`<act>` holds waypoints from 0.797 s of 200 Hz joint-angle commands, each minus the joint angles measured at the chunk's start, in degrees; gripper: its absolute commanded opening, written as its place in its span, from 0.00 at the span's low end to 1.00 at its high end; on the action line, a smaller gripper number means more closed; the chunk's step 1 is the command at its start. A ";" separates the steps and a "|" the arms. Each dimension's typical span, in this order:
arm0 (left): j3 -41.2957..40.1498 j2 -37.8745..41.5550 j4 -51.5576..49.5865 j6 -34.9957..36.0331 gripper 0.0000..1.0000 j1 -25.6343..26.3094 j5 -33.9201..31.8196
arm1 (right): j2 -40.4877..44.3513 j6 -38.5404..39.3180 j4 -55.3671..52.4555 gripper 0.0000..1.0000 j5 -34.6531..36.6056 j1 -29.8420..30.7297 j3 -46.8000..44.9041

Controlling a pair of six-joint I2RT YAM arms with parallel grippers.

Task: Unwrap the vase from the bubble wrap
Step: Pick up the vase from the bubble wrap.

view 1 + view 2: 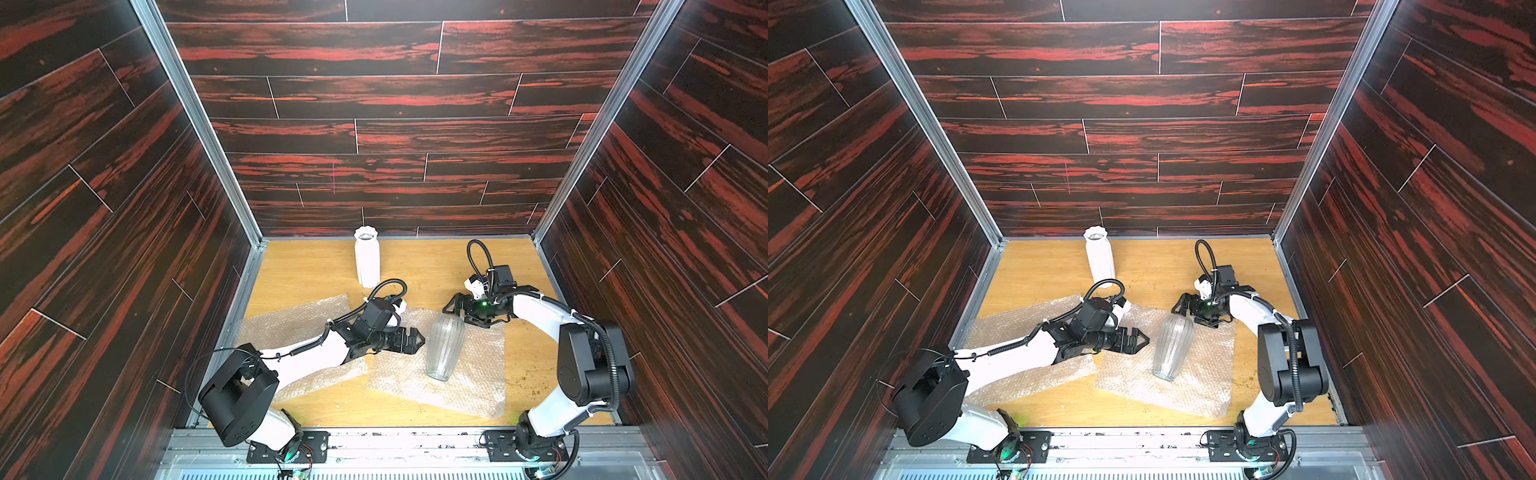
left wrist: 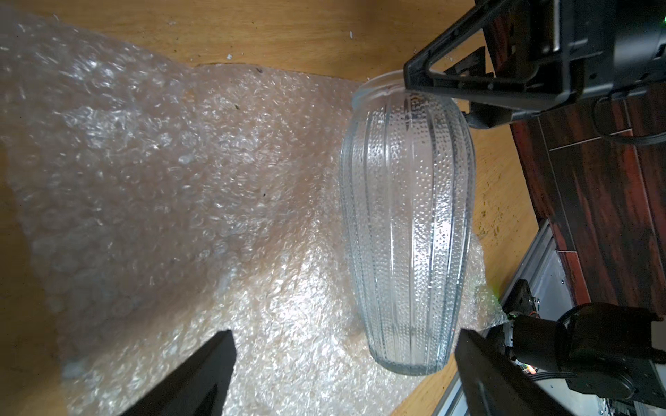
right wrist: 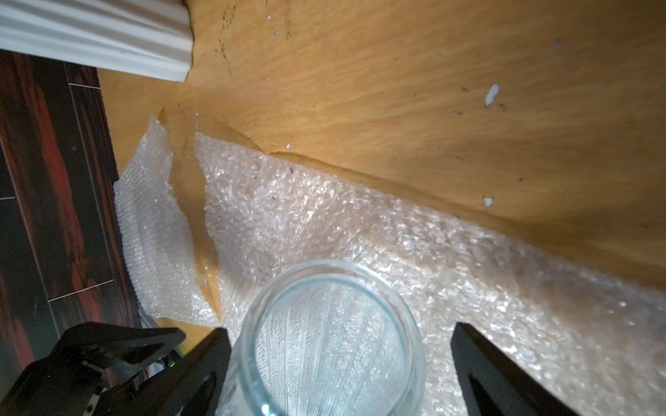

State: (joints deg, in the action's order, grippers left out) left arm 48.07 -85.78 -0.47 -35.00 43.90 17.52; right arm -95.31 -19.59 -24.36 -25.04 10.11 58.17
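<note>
Currently vase [image 1: 444, 347] on bubble wrap [image 1: 469, 386]; right gripper [image 1: 459, 314] spread at mouth, left gripper [image 1: 417, 340] spread.

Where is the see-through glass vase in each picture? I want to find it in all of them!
In a top view: the glass vase stands low, right of centre.
In a top view: the glass vase is low, near the centre.
Left wrist view: the glass vase is right of centre, its side showing.
Right wrist view: the glass vase is at bottom middle, seen into its mouth.
Shared landmark: the bubble wrap sheet under it, in every view.
</note>
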 commanded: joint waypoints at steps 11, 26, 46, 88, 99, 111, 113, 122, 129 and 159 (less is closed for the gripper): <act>-1.25 1.84 1.17 -0.94 1.00 -0.57 -0.80 | -1.35 -1.67 1.74 0.99 0.96 0.80 -1.70; -1.51 2.04 1.17 -0.92 1.00 -0.72 -0.87 | -1.11 -2.11 2.57 0.98 0.87 1.08 -2.48; -1.76 1.97 1.17 -0.92 1.00 -0.85 -1.04 | -0.85 -2.63 3.87 0.93 0.78 1.36 -3.20; -2.71 1.81 1.35 -1.47 1.00 -1.01 -1.63 | -1.67 -3.68 5.54 0.70 -0.32 1.98 -3.18; -2.81 1.84 1.22 -1.56 1.00 -1.01 -1.85 | -1.63 -3.95 5.77 0.69 -0.53 2.06 -3.16; -2.82 1.95 0.92 -1.56 1.00 -1.05 -2.11 | -1.02 -4.03 5.86 0.67 -0.39 2.22 -3.20; -2.81 1.94 0.91 -1.56 1.00 -1.08 -2.13 | -0.84 -4.04 5.87 0.66 -0.37 2.20 -3.21; -2.74 1.95 0.77 -1.56 1.00 -1.23 -2.23 | -0.14 -4.05 5.82 0.63 -0.28 2.21 -3.20; -2.64 1.85 0.53 -1.45 1.00 -1.20 -2.32 | 0.43 -4.05 5.59 0.61 -0.08 2.26 -3.16; -2.63 1.50 0.22 -1.47 1.00 -1.27 -2.76 | 2.67 -3.56 4.20 0.57 1.08 2.23 -2.71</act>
State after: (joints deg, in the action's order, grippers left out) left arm 45.80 -85.76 0.01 -36.01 43.00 15.79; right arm -95.20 -23.33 -17.72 -24.77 11.94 55.77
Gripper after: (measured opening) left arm 0.997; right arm 0.584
